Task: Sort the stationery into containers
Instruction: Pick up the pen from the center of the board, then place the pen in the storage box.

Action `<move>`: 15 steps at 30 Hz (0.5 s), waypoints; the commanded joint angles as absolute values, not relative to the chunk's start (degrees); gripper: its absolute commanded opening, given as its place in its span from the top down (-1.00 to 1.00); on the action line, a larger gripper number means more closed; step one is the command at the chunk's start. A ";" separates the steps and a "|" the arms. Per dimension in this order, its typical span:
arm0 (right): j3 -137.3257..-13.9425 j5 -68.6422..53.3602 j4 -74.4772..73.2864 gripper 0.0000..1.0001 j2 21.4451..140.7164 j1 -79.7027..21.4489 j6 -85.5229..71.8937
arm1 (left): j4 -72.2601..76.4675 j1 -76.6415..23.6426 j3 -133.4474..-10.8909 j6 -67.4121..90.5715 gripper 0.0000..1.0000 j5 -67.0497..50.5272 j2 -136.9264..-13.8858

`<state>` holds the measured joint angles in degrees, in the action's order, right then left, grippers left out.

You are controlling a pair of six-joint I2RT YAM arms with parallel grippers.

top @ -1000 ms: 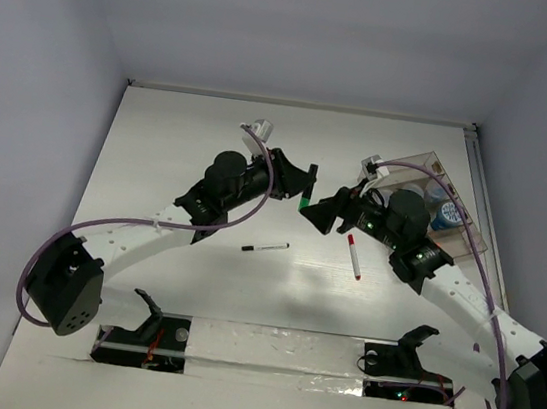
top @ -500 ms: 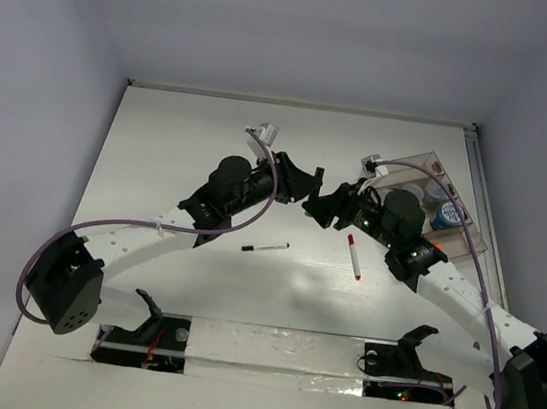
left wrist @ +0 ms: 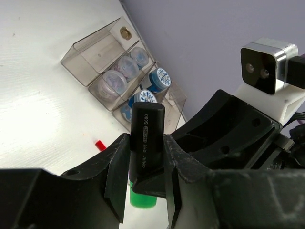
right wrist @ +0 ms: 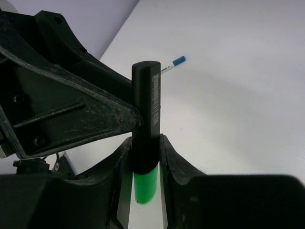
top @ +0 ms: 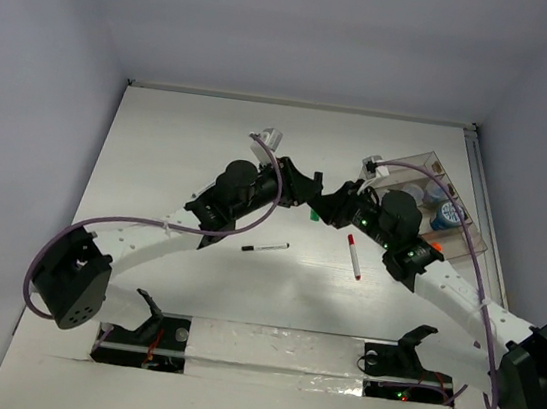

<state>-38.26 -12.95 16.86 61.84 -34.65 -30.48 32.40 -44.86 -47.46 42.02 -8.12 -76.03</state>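
A green-capped black marker (top: 314,213) hangs above the table's middle, gripped from both sides. My left gripper (top: 306,191) is shut on its black barrel (left wrist: 147,138). My right gripper (top: 323,209) is shut on the same barrel just above the green cap (right wrist: 144,186), its fingers (right wrist: 123,162) pressed against both sides. On the table lie a red-capped white pen (top: 353,256) and a thin black-and-white pen (top: 265,248). The clear divided tray (top: 422,162) stands at the right with several blue-and-white pots (left wrist: 159,77) in its compartments.
Purple cables (top: 79,229) loop along both arms. White walls close the table at the back and sides. The arm bases and a taped strip (top: 275,346) run along the near edge.
My right gripper has closed its jaws on the marker held by the left gripper. The left arm has shifted slightly right.
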 commanded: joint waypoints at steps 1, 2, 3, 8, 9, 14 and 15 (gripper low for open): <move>-38.23 -8.80 19.43 0.54 62.23 -35.07 -29.97 | 34.63 -45.35 -47.55 41.57 0.74 -8.17 -75.94; -37.97 -8.18 19.08 0.65 62.05 -35.07 -30.32 | 34.28 -45.35 -47.72 40.96 0.61 -7.74 -75.68; -37.53 -7.65 18.99 0.71 61.62 -35.07 -30.58 | 33.84 -45.35 -48.07 40.70 0.33 -7.30 -75.33; -36.21 -1.07 15.49 0.86 59.07 -35.07 -32.52 | 25.59 -45.35 -50.09 35.88 -0.54 -0.64 -69.02; -36.04 -0.18 14.60 0.88 58.63 -35.07 -32.52 | 23.84 -45.35 -50.71 34.82 -0.62 1.82 -67.43; -37.44 11.05 6.34 0.89 56.52 -35.07 -31.90 | 12.06 -45.35 -52.73 27.87 -0.93 7.47 -56.63; -37.53 12.99 4.59 0.89 56.17 -34.29 -32.17 | 9.87 -45.35 -54.21 26.38 -0.94 7.38 -55.64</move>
